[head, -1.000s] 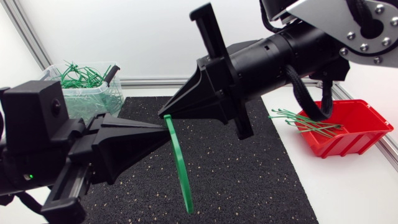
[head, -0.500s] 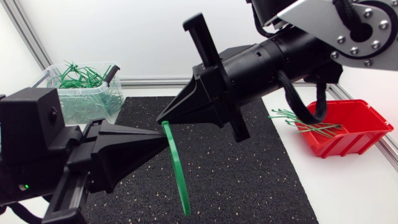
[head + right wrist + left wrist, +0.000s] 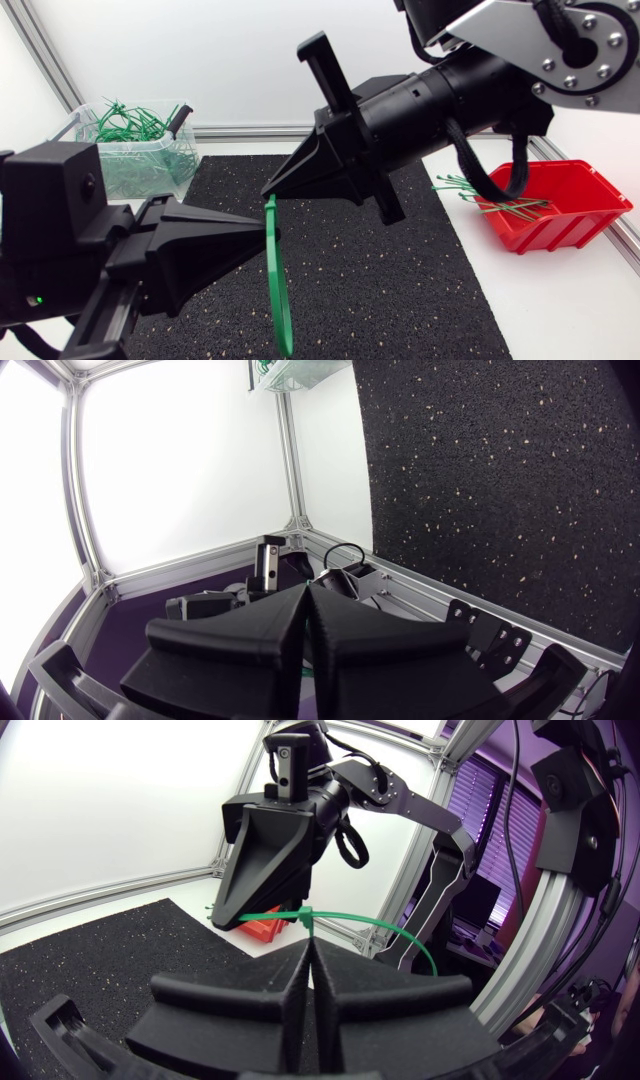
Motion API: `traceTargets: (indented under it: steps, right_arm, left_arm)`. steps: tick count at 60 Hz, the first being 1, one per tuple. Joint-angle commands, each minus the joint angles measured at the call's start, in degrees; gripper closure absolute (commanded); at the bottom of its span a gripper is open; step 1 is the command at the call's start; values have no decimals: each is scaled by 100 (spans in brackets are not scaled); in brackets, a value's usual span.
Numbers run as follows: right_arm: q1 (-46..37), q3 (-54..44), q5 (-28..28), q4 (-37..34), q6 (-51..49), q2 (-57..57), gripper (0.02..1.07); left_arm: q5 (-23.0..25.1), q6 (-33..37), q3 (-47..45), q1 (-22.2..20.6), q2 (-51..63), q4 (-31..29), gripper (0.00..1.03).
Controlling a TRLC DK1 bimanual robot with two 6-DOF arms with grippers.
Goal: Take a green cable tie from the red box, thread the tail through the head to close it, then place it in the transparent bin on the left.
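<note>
At the upper left of the head view, the transparent bin [image 3: 150, 165] is seen on the desk [image 3: 570, 310], with a heap of ties [image 3: 125, 122] inside it. From the lower left edge the left hand [image 3: 262, 230] is held above the black mat [image 3: 400, 280]. Its fingers are pressed together and clamped on the green cable tie [image 3: 277, 290] near the tie's upper end. The long part of the tie is hung downward over the mat, toward the lower middle of the frame. From the upper right the right hand [image 3: 268, 190] is placed just above the left hand's tips. Its fingers are closed together and the tie's short end is met by their tips, though whether it is pinched there cannot be told. At the right, the red box [image 3: 575, 215] is set on the desk, with spare ties [image 3: 490, 198] lying across its rim.
</note>
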Motion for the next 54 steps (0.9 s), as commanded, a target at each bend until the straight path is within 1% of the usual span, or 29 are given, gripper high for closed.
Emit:
traceTargets:
  steps: [1,2,3,4,8,9,10,11,16,17,21,22,25,26,27,28,29,33,35,37,38,39,40,42,44,46,47,50,54]
  right_arm:
    - [-18,84,10,-352,-481,-120,73]
    - [-35,84,10,-448,-630,-120,67]
    - [-44,84,10,-457,-648,-129,66]
    - [-88,66,19,-563,-859,-146,58]
    - [-194,-22,80,-686,-1193,-199,50]
    - [-211,-30,116,-738,-1281,-199,47]
    - [-246,-57,221,-835,-1483,-208,42]
    - [-264,-57,309,-870,-1588,-208,39]
    - [-325,-92,810,-1160,-2256,-199,16]
    - [-343,-109,889,-1178,-2370,-208,15]
    - [-457,-101,1469,-1257,-2810,-261,14]
    - [-501,-92,1601,-1283,-2898,-269,14]
    - [-598,-39,1794,-1371,-3109,-296,14]
    - [-686,5,1988,-1433,-3311,-305,14]
    - [-686,5,1988,-1433,-3311,-305,14]
    - [-782,31,2286,-1459,-3522,-322,13]
    - [-809,49,2445,-1477,-3645,-331,12]
    - [-949,75,2717,-1565,-4014,-401,11]
    - [-1099,75,2858,-1565,-4163,-445,10]
    - [-1231,66,2998,-1565,-4304,-489,9]
    - [-1240,66,3007,-1565,-4322,-489,9]
    - [-1319,66,3157,-1565,-4462,-524,9]
    - [-1398,58,3244,-1565,-4594,-568,9]
    - [-1503,58,3280,-1556,-4682,-612,9]
    - [-1635,58,3288,-1556,-4761,-674,9]
    - [-1723,49,3341,-1556,-4866,-735,9]
    - [-1740,40,3394,-1556,-4919,-753,9]
    - [-1776,-4,3640,-1521,-5148,-885,9]
    - [-1837,-57,3737,-1503,-5209,-1034,9]
  left_arm:
    - [139,102,298,347,136,-66,100]
    - [227,102,342,487,162,-136,100]
    - [262,102,351,531,171,-162,100]
    - [464,102,404,724,197,-250,100]
    - [587,120,500,1015,250,-417,100]
    - [631,208,562,1111,294,-584,100]
    - [631,340,659,1164,347,-822,100]
    - [631,419,703,1190,364,-936,100]
    - [622,674,914,1463,496,-1375,100]
    - [614,823,1010,1568,575,-1604,100]
    - [420,1069,1186,1753,646,-1885,100]
    - [341,1201,1274,1832,681,-2052,100]
    - [192,1438,1406,1964,751,-2281,100]
    - [86,1553,1458,2078,786,-2333,100]
    - [86,1553,1458,2078,786,-2333,100]
    - [-54,1702,1511,2219,804,-2351,100]
    - [-125,1790,1538,2298,830,-2369,100]
    - [-380,2080,1705,2693,1041,-2430,100]
    - [-415,2212,1845,3010,1199,-2439,100]
    - [-423,2308,1977,3308,1349,-2421,100]
    - [-423,2326,1986,3344,1375,-2421,100]
    - [-423,2387,2126,3660,1525,-2377,100]
    - [-423,2405,2241,3871,1656,-2360,100]
    - [-423,2484,2399,4117,1850,-2325,100]
    - [-476,2581,2496,4310,1973,-2237,100]
    - [-608,2625,2540,4469,2078,-2017,100]
    - [-740,2642,2601,4609,2193,-1780,100]
    - [-854,2765,2768,4803,2386,-1683,100]
    - [-951,2809,3040,5084,2711,-1525,100]
